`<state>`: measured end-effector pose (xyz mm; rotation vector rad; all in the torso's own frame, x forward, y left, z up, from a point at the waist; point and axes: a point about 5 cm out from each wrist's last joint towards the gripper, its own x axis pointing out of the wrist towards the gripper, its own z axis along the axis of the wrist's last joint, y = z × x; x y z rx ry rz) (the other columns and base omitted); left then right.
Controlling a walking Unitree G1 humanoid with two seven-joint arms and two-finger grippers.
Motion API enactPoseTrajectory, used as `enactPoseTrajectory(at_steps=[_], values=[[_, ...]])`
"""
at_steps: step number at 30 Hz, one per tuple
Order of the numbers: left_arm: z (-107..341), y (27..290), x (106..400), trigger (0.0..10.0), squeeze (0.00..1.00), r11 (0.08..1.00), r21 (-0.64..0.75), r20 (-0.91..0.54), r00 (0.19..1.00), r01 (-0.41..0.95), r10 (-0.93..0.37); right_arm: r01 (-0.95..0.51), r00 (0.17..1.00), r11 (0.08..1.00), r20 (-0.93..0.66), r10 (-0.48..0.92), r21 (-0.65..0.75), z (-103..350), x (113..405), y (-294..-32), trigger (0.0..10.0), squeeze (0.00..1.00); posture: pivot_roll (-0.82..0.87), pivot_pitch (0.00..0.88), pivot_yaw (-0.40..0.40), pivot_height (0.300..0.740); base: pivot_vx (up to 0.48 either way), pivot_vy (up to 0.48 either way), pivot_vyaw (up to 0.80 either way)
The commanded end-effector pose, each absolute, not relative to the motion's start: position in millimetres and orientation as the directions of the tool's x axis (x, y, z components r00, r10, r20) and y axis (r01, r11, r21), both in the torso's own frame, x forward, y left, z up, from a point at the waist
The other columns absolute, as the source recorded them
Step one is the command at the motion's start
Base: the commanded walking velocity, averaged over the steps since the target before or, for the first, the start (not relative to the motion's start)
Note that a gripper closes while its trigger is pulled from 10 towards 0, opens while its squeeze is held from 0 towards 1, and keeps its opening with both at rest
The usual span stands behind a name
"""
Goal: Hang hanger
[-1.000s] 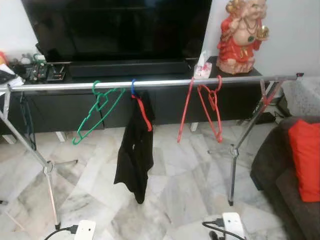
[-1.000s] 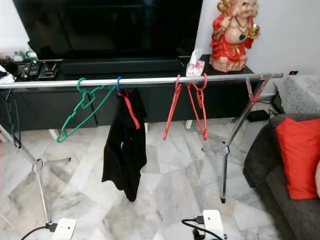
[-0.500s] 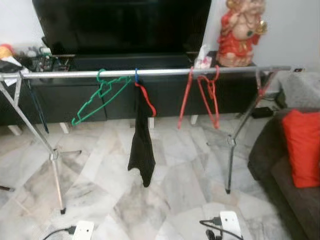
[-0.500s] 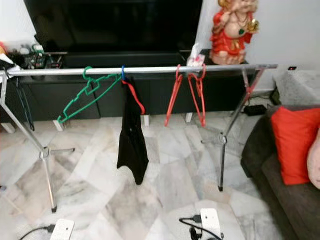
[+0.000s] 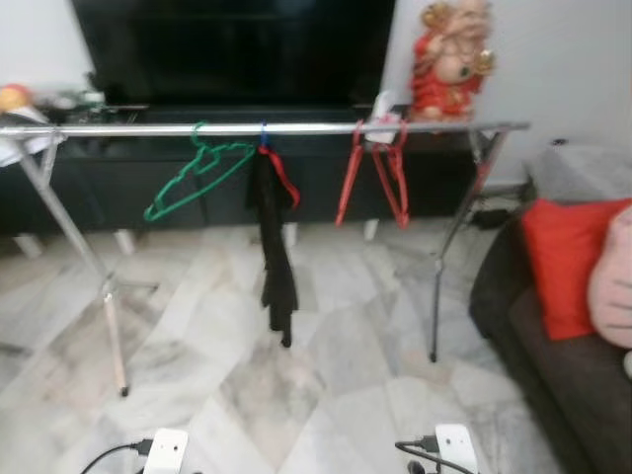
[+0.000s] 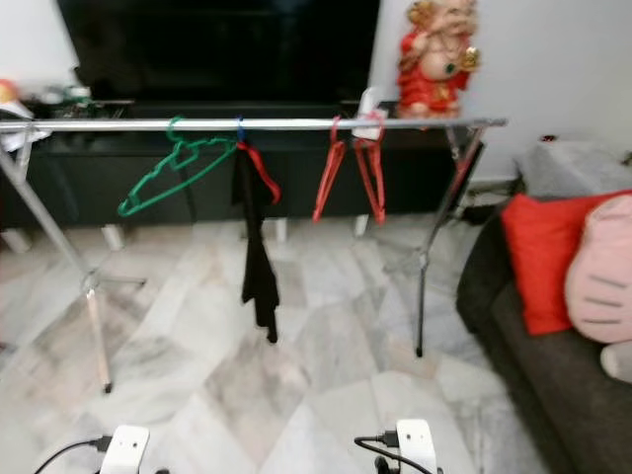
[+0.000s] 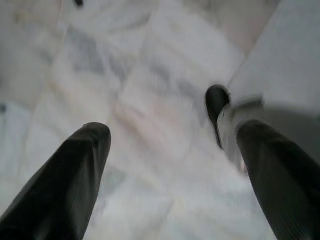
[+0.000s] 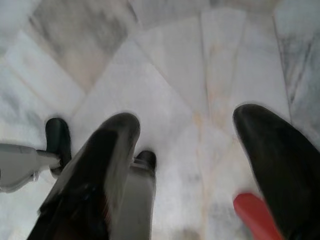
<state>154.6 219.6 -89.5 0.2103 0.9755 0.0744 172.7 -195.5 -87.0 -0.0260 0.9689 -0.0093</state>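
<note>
Standing back from the rail (image 5: 296,128), where the green hanger (image 5: 193,178), the garment-bearing hanger (image 5: 279,176) and the red hangers (image 5: 380,178) are hanging, left gripper (image 7: 165,165) and right gripper (image 8: 192,165) spread wide over marble floor (image 5: 326,375), gripping nothing; hanging judged finished, next calling only for retreat.

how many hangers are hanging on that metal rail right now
4, as far as the blur allows. On the rail, from the robot's left: a green hanger, a red hanger carrying a black garment, then two red hangers side by side. More could overlap there.
</note>
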Motion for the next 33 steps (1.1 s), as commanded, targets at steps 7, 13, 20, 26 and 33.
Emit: enactPoseTrajectory(at_steps=[7,13,20,26,33], values=[[-88.4,221.1,156.8,10.0,0.0,0.976,0.215,-0.813,0.561,0.037,0.158,0.008,0.553,1.0,-0.833,-0.023,-0.022,-89.9,166.5,-195.1,10.0,0.0,-0.06,0.0,-0.029,0.74,-0.312,0.0,0.0],[-87.9,220.5,158.4,10.0,0.0,0.975,0.217,-0.811,0.563,0.041,0.156,0.005,0.553,1.0,-0.833,-0.019,-0.02,-89.9,166.5,-194.7,10.0,0.0,-0.06,0.0,-0.029,0.74,-0.312,0.0,0.0],[-87.7,220.9,158.9,10.0,0.0,0.975,0.22,-0.81,0.564,0.035,0.163,0.005,0.553,1.0,-0.833,-0.018,-0.018,-90.3,165.8,-193.8,10.0,0.0,-0.06,0.0,-0.027,0.74,-0.127,0.0,0.0],[-86.5,219.6,162.0,10.0,0.0,0.982,0.187,-0.801,0.575,-0.018,0.164,0.013,0.552,1.0,-0.834,-0.019,-0.014,-90.7,164.9,-193.4,10.0,0.0,-0.06,0.0,-0.024,0.74,0.0,0.0,0.0],[-84.0,221.2,167.2,10.0,0.0,0.983,0.18,-0.794,0.584,-0.038,0.168,0.014,0.542,1.0,-0.84,-0.02,-0.016,-91.0,164.8,-193.7,10.0,0.0,-0.06,0.0,-0.025,0.74,0.0,0.0,-0.46]])
